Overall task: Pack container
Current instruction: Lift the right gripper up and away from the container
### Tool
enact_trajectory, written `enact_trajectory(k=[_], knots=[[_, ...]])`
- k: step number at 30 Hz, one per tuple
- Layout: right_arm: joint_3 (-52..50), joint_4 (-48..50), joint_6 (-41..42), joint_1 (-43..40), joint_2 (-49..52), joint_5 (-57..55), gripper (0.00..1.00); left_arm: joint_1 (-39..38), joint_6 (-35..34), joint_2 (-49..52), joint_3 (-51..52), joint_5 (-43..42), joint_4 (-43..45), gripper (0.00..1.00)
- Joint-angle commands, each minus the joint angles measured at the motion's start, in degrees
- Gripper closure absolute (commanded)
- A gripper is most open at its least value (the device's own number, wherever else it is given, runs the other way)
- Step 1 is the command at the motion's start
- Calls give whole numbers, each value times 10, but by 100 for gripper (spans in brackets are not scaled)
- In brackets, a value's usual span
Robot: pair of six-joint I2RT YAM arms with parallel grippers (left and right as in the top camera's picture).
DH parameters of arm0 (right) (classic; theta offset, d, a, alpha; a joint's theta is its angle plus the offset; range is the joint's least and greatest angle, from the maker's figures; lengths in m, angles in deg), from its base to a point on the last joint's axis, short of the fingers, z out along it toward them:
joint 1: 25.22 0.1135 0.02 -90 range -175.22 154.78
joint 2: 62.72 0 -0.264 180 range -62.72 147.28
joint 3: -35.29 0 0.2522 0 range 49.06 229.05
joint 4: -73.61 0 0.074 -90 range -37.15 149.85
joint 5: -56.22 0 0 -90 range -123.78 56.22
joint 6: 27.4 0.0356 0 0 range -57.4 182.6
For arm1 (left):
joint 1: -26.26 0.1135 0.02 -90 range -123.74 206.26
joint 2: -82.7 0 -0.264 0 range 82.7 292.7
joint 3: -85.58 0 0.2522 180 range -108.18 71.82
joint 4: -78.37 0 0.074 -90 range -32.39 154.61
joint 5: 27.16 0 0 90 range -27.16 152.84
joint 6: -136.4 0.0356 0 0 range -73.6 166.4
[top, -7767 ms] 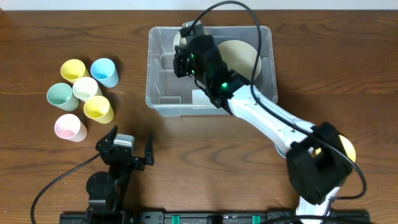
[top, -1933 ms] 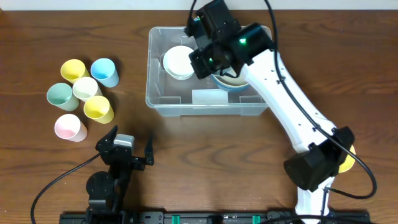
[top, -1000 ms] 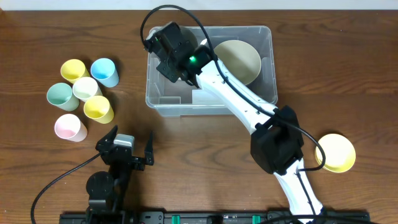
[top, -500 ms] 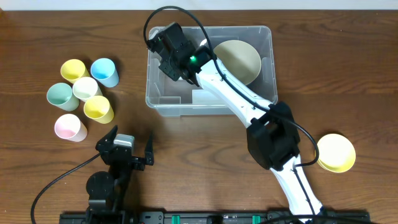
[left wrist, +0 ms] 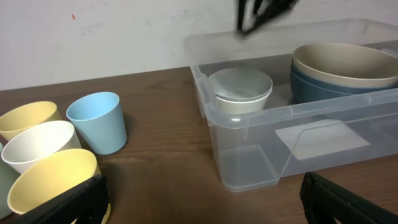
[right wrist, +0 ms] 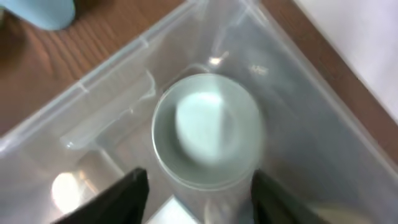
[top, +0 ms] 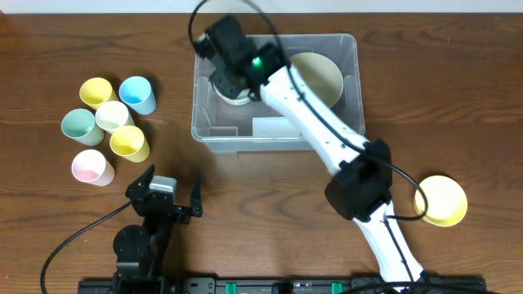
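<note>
- Overhead view showed the container (top: 278,144) at the far middle of the surface (top: 458,98), with its long axis running left to right.
- Right claw (right wrist: 199,175) hung directly over the container's far-left corner. Its fingers were apart and empty, above a small pale bowl (right wrist: 205,130) seated inside.
- Left claw (top: 167,194) sat near the front edge with fingers apart. The container lay ahead and to its right, well apart.
- Right arm was the nearer. A straight lift would probably clear the rim.
</note>
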Motion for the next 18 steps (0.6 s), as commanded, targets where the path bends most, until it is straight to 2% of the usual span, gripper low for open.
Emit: enact_trajectory(k=[1,6,8,10,12,14,18], knots=[[131,-94,88,-37,-7,-6,41,3,3,-3,10,-6,-16,2],[313,-344,239,-106,-7,-6,35,3,3,-3,10,-6,-16,2],[317,-343,232,-141,-22,68,7,3,3,-3,10,-6,-16,2],[300,-343,290,-179,-43,113,7,3,3,-3,10,-6,-16,2],[294,-343,296,-211,-54,132,6,3,3,-3,10,-6,-16,2],[294,-343,301,-242,-57,143,1,3,3,-3,10,-6,-16,2],[287,-343,294,-292,-57,135,1,3,3,-3,10,-6,-16,2]])
